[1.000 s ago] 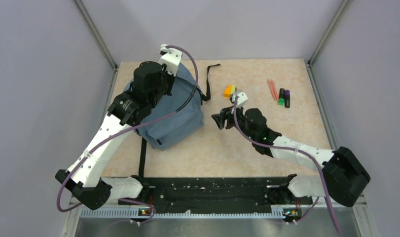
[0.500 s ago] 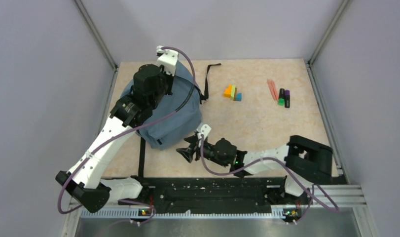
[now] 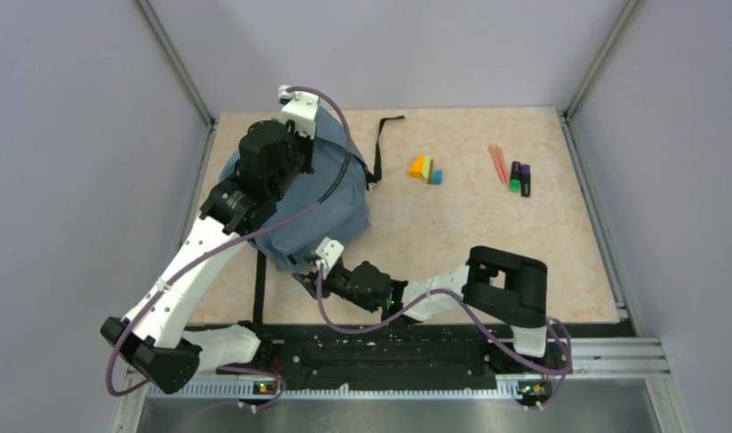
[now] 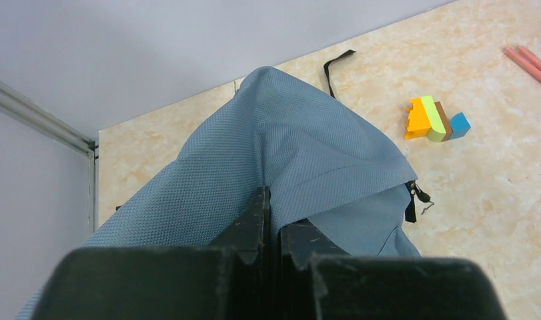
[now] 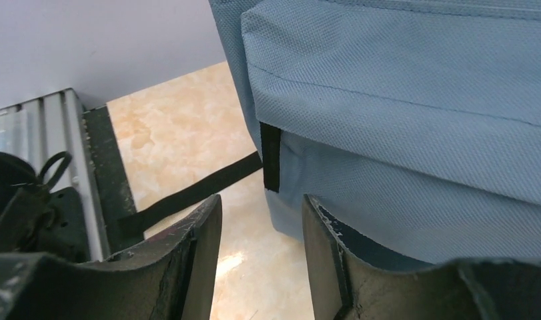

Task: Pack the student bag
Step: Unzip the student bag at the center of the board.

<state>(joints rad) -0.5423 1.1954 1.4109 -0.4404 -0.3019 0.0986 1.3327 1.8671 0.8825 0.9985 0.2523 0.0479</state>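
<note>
Over on the far left of the table [image 3: 488, 234]: student bag [image 3: 330, 212], its cloth pinched up in the tight-shut left claw [image 4: 271, 207]. Might slip out, being only a thin fold. Down by the bag's near corner: right claw [image 5: 261, 203], open, aimed at the corner, holding nothing. Could catch the black strap [image 5: 187, 193] instead, lying just beside. Seen only from the left wrist: the pinch and the zipper pull [image 4: 417, 197]. Seen from the right wrist and from above: black tab [image 5: 270, 157] on that corner.
</note>
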